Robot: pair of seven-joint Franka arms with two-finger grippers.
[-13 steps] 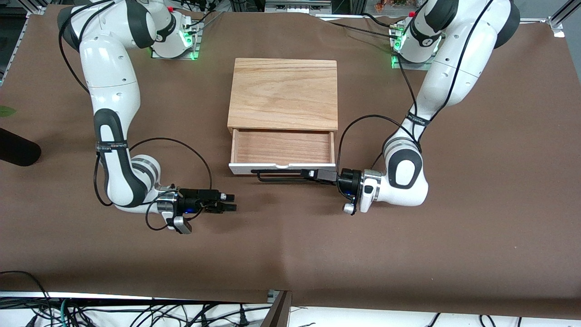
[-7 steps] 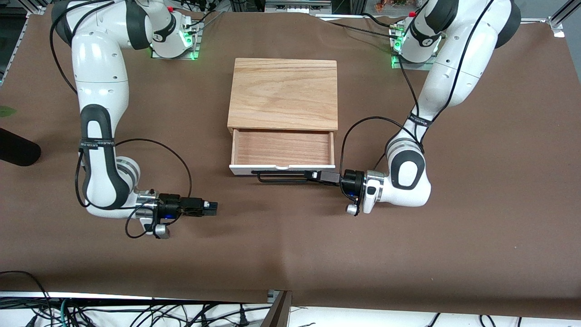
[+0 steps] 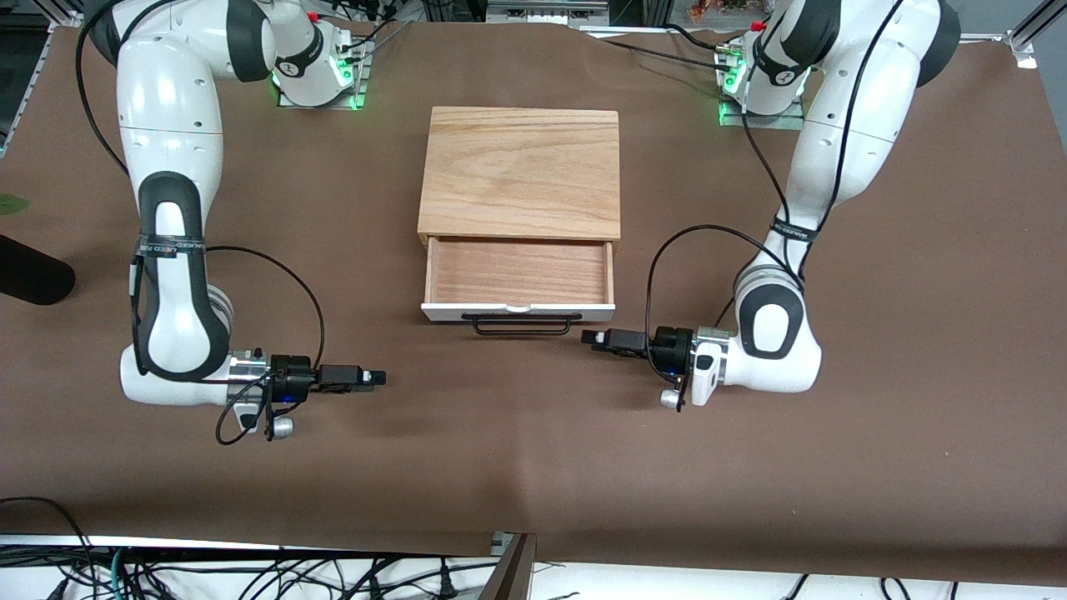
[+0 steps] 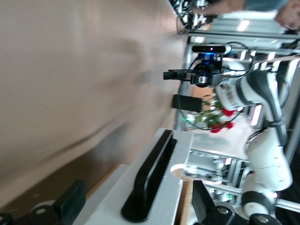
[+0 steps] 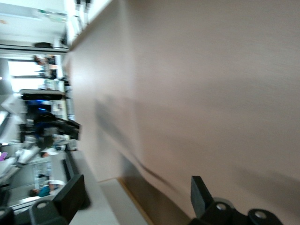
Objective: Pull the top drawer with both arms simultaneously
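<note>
The top drawer (image 3: 518,272) stands pulled out of the cabinet, its reddish-brown inside bare and its white front (image 3: 442,312) nearest the front camera. The black bar handle (image 3: 523,324) is free. My left gripper (image 3: 592,339) is open and well above the table, just off the handle's end toward the left arm's end of the table. In the left wrist view the handle (image 4: 151,176) and white front (image 4: 110,197) lie ahead of the open left gripper (image 4: 136,201). My right gripper (image 3: 379,377) is open and empty, well above the table toward the right arm's end; its wrist view (image 5: 136,194) shows nothing between the fingers.
The light wood cabinet top (image 3: 521,171) sits mid-table between the two bases. A black object (image 3: 29,271) and a green leaf (image 3: 8,202) lie at the table edge at the right arm's end. Brown table cover (image 3: 533,467) runs all around.
My left gripper has let go of the handle and drawn back toward the left arm's end. My right gripper has drawn farther back toward the right arm's end. The drawer stays open.
</note>
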